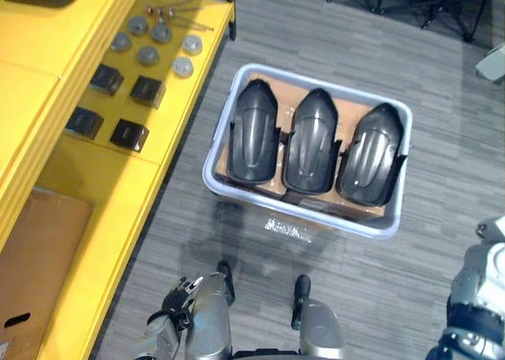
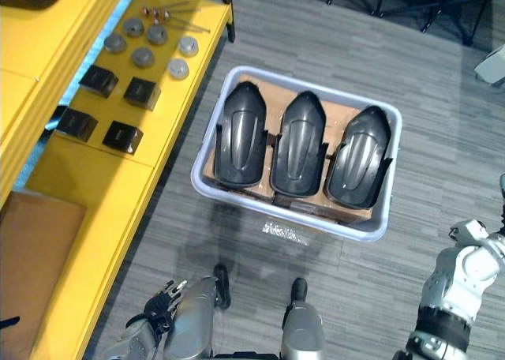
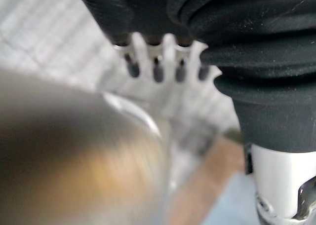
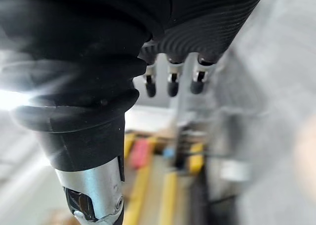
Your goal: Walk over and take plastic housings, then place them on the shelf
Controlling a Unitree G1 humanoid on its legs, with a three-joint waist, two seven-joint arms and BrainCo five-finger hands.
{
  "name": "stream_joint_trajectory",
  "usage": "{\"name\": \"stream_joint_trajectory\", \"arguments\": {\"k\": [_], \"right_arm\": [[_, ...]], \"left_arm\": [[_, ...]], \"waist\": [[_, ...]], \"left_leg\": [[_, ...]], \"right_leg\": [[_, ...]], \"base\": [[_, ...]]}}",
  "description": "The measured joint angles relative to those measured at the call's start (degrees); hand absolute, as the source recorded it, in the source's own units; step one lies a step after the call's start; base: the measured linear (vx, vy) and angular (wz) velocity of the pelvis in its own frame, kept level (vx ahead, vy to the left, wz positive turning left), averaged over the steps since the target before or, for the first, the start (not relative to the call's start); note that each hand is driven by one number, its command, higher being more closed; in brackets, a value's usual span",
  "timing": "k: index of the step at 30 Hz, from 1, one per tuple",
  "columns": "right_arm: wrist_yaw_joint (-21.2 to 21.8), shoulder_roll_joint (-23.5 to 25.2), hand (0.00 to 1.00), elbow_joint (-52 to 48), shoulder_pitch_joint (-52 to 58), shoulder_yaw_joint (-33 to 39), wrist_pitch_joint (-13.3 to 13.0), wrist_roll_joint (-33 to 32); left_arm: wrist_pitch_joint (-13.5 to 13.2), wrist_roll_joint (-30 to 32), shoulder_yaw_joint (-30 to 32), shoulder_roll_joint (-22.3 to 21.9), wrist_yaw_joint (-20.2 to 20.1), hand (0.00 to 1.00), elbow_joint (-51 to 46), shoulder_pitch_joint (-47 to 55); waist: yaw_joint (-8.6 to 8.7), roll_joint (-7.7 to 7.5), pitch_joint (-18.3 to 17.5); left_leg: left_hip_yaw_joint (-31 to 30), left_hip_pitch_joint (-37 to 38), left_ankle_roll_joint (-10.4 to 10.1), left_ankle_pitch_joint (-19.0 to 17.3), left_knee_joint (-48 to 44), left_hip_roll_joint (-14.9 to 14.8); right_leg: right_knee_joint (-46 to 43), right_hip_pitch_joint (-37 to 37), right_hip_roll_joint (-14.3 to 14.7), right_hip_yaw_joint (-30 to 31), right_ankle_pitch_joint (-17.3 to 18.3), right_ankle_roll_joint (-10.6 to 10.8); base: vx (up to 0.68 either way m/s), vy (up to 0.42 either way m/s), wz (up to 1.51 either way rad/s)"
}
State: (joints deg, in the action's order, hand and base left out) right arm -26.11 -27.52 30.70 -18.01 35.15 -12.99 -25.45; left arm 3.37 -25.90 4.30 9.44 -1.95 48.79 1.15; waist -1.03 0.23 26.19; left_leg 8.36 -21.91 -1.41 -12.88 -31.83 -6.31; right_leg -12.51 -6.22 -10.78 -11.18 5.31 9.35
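Three dark plastic housings lie side by side in a pale bin (image 1: 347, 224) on the floor: left housing (image 1: 254, 131), middle housing (image 1: 313, 139), right housing (image 1: 375, 151). They rest on brown cardboard inside it. My left hand (image 1: 177, 293) hangs low beside the yellow shelf (image 1: 95, 210), well short of the bin. In the left wrist view its fingers (image 3: 155, 62) are straight and hold nothing. My right hand (image 4: 170, 82) is held out at my right side with relaxed fingers, also holding nothing.
The yellow shelf runs along my left and carries small black boxes (image 1: 130, 133), grey discs (image 1: 148, 56), a few screws (image 1: 162, 13) and a cardboard box (image 1: 31, 265). Black stand legs (image 1: 394, 1) are on the grey carpet beyond the bin.
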Motion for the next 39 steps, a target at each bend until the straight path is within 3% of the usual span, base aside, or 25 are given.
{"name": "stream_joint_trajectory", "arguments": {"k": [3,5,8,12,20,25,29,30,33,39], "right_arm": [[2.22,-6.78,0.0,10.66,-6.11,-3.99,2.98,-3.16],[2.27,-10.15,0.0,15.2,-8.57,-5.84,4.74,-3.15],[2.16,-12.41,0.0,20.41,-13.72,-9.18,6.87,-3.38],[2.19,-13.46,0.0,20.84,-16.18,-11.98,7.98,-3.13],[3.15,-16.72,0.0,22.91,-20.53,-17.67,12.66,-0.41],[5.04,-16.99,0.0,24.49,-24.29,-22.38,13.37,0.63],[4.29,-19.42,0.0,24.86,-26.83,-24.21,13.36,2.62],[4.28,-19.93,1.0,24.93,-27.65,-24.65,13.54,3.54],[5.54,-21.04,1.0,24.92,-29.02,-26.76,14.64,4.1],[5.67,-24.02,1.0,25.75,-32.55,-29.71,23.8,7.22]], "left_arm": [[-0.85,-0.12,-0.48,-0.03,0.75,0.0,4.67,-0.52],[-1.54,-0.3,-0.57,-0.03,0.75,0.0,5.87,-1.44],[-2.18,-1.38,-0.72,-0.66,0.5,0.0,6.38,-2.41],[-2.83,-3.57,-1.78,-1.85,-1.1,0.0,6.26,-3.62],[-3.26,-4.05,-2.3,-2.05,-3.43,0.0,6.36,-3.41],[-3.8,-5.81,-2.32,-2.27,-4.43,0.0,6.35,-3.4],[-4.45,-7.59,-2.32,-3.52,-5.47,0.0,6.32,-3.61],[-4.45,-7.68,-2.31,-3.53,-5.66,0.0,6.36,-3.53],[-4.48,-7.92,-2.31,-3.56,-5.88,0.0,6.34,-3.55],[-4.66,-7.99,-2.08,-3.73,-7.6,0.0,6.25,-3.57]], "waist": [[-0.27,1.9,1.1],[-1.43,2.77,1.58],[-2.06,3.58,2.02],[-2.68,5.1,2.77],[-3.0,5.41,2.8],[-3.6,5.6,2.81],[-4.59,7.46,3.67],[-4.62,7.51,3.65],[-4.73,7.65,3.67],[-4.79,8.04,3.72]], "left_leg": [[-2.13,-5.28,0.46,-0.27,-3.16,0.04],[-2.89,-7.74,0.82,-0.48,-5.34,0.07],[-4.09,-11.35,1.51,-1.21,-8.73,0.84],[-4.88,-15.24,1.46,-1.51,-10.26,1.51],[-4.8,-18.35,1.55,1.67,-8.25,2.85],[-4.83,-19.29,1.54,1.77,-8.3,2.97],[-5.06,-20.76,1.84,2.2,-8.53,3.93],[-5.02,-21.22,1.95,2.27,-8.73,3.98],[-5.11,-22.15,2.04,2.4,-9.16,4.01],[-6.34,-25.01,1.93,2.52,-11.07,4.34]], "right_leg": [[-4.4,-4.87,-0.14,-1.35,0.91,0.02],[-8.69,-7.77,-0.61,-1.43,2.82,0.01],[-18.06,-13.18,-2.47,-1.63,7.19,-0.07],[-25.2,-18.93,-4.22,-1.85,9.57,-0.71],[-27.96,-23.94,-6.28,-1.77,9.8,-1.05],[-28.67,-25.1,-6.59,-1.91,9.79,-1.18],[-30.02,-26.44,-8.07,-2.96,9.92,-1.33],[-30.35,-26.91,-8.19,-3.01,9.95,-1.38],[-31.34,-27.74,-8.32,-3.08,9.98,-1.45],[-34.28,-29.95,-9.25,-4.38,11.39,-2.07]], "base": [[-0.09,0.039,0.14],[-0.12,0.044,0.2],[-0.14,0.016,0.24],[-0.18,-0.011,0.17],[-0.08,-0.034,0.07],[0.0,-0.036,0.03],[0.0,-0.019,0.13],[0.0,-0.012,0.04],[0.0,-0.005,0.01],[-0.05,-0.024,0.12]]}}
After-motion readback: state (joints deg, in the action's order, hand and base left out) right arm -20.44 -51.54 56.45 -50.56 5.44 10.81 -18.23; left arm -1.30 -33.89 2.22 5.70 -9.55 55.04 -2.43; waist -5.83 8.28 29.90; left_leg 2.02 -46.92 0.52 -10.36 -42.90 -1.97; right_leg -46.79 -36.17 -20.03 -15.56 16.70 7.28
